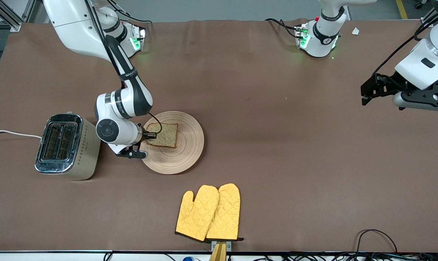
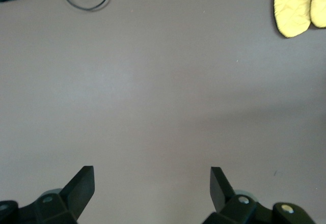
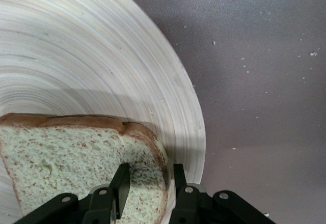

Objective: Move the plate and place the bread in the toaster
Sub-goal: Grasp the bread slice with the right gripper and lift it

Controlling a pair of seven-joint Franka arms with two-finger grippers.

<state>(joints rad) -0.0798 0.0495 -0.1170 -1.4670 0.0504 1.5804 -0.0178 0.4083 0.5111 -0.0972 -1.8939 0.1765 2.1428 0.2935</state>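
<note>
R gripper (image 3: 148,183) is low at the plate (image 1: 184,152), jaws closing on edge of the bread (image 1: 163,135) lying on it, beside the toaster (image 1: 67,146). L gripper (image 2: 153,183) moves over bare counter (image 1: 277,127), jaws wide open.

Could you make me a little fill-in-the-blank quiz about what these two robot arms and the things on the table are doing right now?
1. The bread lies on the ____.
2. The right gripper has its fingers around an edge of the ____.
3. The left gripper moves, open, over bare ____.
4. The oven mitts are ____ in colour.

Missing words: plate; bread; table; yellow
</note>
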